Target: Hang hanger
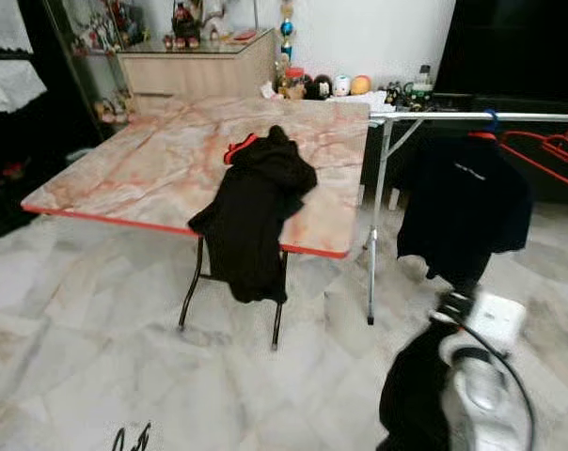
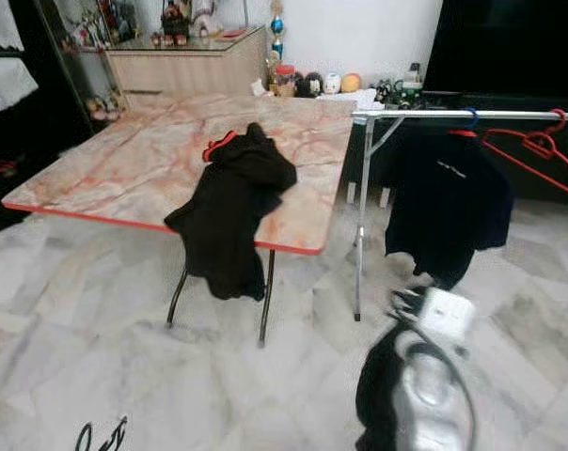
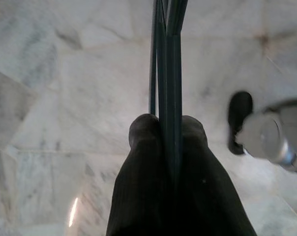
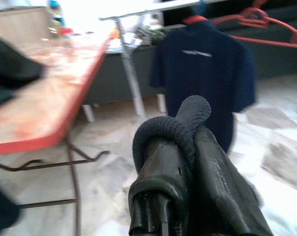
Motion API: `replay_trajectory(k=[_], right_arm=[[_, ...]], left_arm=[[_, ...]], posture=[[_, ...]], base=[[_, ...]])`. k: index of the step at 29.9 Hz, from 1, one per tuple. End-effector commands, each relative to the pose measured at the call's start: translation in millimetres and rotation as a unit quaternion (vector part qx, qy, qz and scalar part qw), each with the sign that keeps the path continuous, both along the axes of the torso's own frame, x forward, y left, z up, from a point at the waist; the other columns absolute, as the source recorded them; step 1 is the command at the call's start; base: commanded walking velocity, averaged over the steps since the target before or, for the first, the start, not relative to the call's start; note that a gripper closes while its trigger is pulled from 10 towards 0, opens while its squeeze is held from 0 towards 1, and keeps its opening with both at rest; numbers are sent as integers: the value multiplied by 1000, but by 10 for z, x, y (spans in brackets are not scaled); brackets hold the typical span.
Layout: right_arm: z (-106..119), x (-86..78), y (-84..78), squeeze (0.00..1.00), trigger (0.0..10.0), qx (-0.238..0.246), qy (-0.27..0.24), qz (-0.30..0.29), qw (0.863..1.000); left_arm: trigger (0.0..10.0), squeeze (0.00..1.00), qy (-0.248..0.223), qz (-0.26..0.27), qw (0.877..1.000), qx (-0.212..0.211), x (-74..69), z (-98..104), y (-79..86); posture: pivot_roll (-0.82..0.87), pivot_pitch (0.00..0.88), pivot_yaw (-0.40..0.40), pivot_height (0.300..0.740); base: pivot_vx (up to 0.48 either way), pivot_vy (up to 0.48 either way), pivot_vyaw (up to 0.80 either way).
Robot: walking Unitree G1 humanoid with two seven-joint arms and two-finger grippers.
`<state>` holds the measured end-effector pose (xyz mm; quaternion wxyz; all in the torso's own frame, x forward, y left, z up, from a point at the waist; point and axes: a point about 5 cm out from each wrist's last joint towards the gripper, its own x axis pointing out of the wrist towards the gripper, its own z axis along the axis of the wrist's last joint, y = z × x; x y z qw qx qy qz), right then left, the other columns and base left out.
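Beside rack (image 1: 472, 116), right gripper (image 4: 175, 147) clamping dark garment (image 1: 414, 395)

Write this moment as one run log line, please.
left gripper: shut, idle | black garment: draped on table | rack: navy shirt hung

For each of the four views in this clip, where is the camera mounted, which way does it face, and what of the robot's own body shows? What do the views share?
Left eye view: on the head, looking forward and down at the marble table with a black garment draped on its edge; right arm shows bottom right.
Right eye view: the same scene, slightly offset.
Left wrist view: along the left gripper, facing the floor.
Right wrist view: along the right gripper, facing the navy shirt on the rack.
Shared: table, shirt and rack in eye and right wrist views.
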<state>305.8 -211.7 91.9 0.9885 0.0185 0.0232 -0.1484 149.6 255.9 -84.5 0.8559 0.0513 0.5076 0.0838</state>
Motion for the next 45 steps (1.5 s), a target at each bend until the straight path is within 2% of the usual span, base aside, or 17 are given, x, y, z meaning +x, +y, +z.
replay_trajectory(k=[1,15,21,38,41,45], right_arm=[[28,5,-64,0,10000,-8,-6,-8,1000],[87,54,-83,0,10000,-23,-17,-7,1000],[98,74,-64,0,10000,-30,-19,-2,999],[186,116,-63,0,10000,-55,-35,9,998],[261,143,-43,0,10000,-89,-44,27,995],[365,158,-32,0,10000,-105,-68,36,991]], left_arm=[[10000,0,6,3,1000,1,-26,-9,8],[10000,0,8,5,1000,-1,-22,-13,-5],[10000,0,7,13,1000,-18,-28,-20,-23],[10000,0,-13,29,999,-33,27,0,-38],[10000,0,-10,25,999,-35,13,-6,-37],[10000,0,-10,27,999,-35,13,-5,-34]], posture=[[-53,0,89,740],[-53,0,79,740],[-49,0,78,740],[-50,0,79,740],[-51,0,78,740],[-47,0,79,740]], base=[[0,476,0],[0,478,0],[0,0,0],[59,0,0],[368,0,0],[367,0,155]])
